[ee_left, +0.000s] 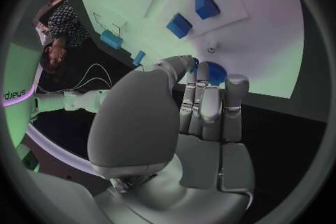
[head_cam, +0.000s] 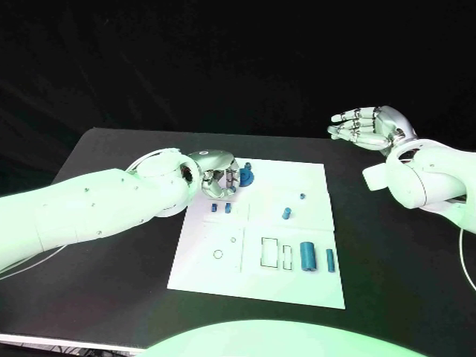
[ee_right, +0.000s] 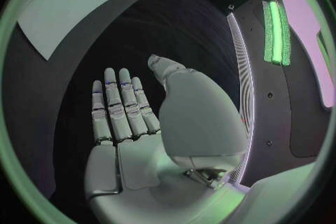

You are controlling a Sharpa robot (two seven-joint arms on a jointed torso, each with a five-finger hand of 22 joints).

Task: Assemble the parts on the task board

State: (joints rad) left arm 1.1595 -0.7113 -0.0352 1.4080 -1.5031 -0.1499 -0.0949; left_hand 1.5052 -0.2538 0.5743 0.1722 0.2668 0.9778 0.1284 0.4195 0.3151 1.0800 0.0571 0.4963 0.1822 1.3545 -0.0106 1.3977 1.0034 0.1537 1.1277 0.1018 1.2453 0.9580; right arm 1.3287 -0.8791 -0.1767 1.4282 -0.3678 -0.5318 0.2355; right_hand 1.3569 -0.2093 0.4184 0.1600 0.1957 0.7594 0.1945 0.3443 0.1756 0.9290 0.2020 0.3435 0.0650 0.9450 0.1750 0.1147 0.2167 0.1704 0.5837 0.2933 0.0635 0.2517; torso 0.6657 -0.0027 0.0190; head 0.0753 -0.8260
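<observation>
Nearest the camera, at the close end of the task board [head_cam: 211, 279], a row of blue parts is seen: a thick blue cylinder [head_cam: 306, 257] lying beside a thin blue rod [head_cam: 330, 259], with drawn outlines next to them. Two small blue blocks [head_cam: 220, 209] are found further up the board, and a small blue peg [head_cam: 286, 214] lies near the middle. At the far left corner of the board, a round blue part [head_cam: 245, 177] lies just beyond the left hand [head_cam: 219, 178]; in the left wrist view the thumb and a fingertip are seen pinching a small blue part [ee_left: 215, 73], so it seems to be held. The right hand [head_cam: 369, 126] is kept up in the air, well apart from the board, with fingers spread and nothing in it [ee_right: 133, 123]. The step in hand is judged to be moving the small blue part in the left hand to its place on the board. To do it well, the part should be kept steady, lined up over its spot, and pushed down softly and straight, so the small blocks nearby are not bumped. The black bench [head_cam: 120, 156] carries the board. No brand or label can be read on the board; the drawn marks are too small to tell.
</observation>
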